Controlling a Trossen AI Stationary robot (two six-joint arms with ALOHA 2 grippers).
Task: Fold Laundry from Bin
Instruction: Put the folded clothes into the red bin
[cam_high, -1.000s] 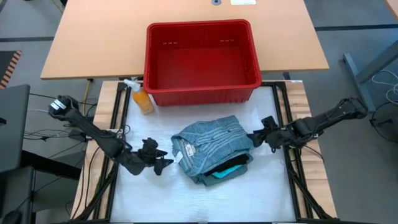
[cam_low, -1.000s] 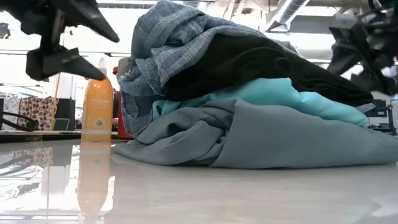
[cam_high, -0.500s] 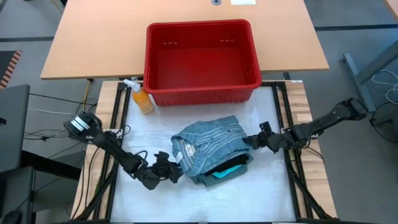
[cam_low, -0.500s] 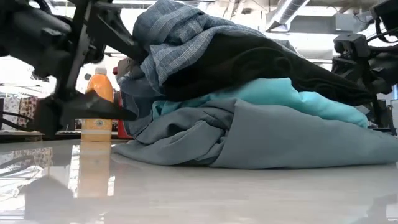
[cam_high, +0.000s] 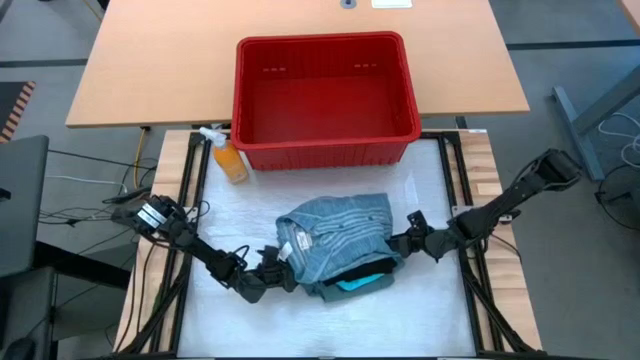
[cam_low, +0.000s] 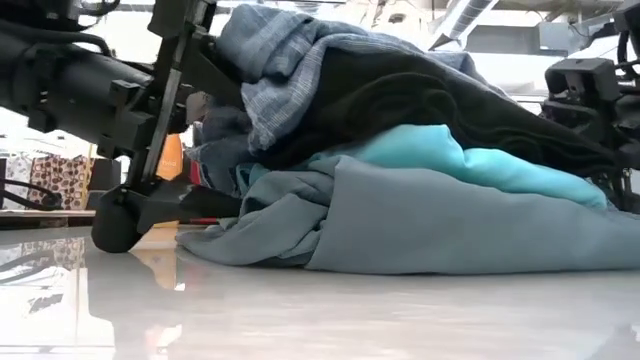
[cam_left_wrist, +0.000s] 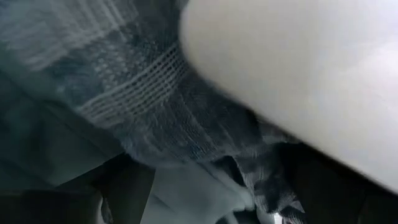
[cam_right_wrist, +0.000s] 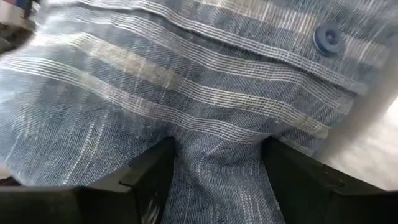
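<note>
Laundry sits in one folded stack on the white counter, mid-surface, in front of the bin. Mottled blue-grey shirt on top, black garment under it, bright turquoise below that, muted grey-green at the base (layer order read from the low view). From above only the blue-grey shirt shows fully, with turquoise and black peeking out at the near edge. Woven stripes and a round button fill the right wrist view.

Bin: red, slotted walls, nothing visible inside, standing at the far side of the white counter against a tan desk. Orange spray bottle stands upright just beside the bin's near left corner, well apart from the stack.

Left end effector lies low on the counter at the stack's left near edge, fingers spread, one finger running along the surface against the grey-green hem; nothing clamped. Its arm blocks most of the bottle in the low view.

Right end effector is at the stack's right side, fingers spread with blue-grey cloth lying between them, not pinched.
</note>
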